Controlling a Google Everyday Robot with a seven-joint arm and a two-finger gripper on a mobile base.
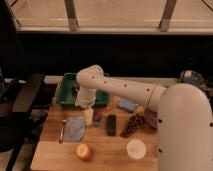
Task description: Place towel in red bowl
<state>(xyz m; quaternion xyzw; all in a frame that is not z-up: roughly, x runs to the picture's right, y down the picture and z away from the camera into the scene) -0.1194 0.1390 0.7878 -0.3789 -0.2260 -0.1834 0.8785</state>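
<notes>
The gripper (89, 115), spread wide and empty, hangs just beside the towel (75, 128) lying flat on the table (55, 156) (red bowl (100, 118) close by), where a shallow pinch may slide off thin cloth.

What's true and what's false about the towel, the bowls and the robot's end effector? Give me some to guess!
1. The towel lies flat on the table. True.
2. The end effector is holding the towel. False: it hangs open by the towel's upper right corner, holding nothing.
3. The tray is green. True.
4. The towel is in the red bowl. False: it lies on the table, left of that bowl.
5. The fruit sits in the purple bowl. False: it sits on the table near the front edge.
</notes>
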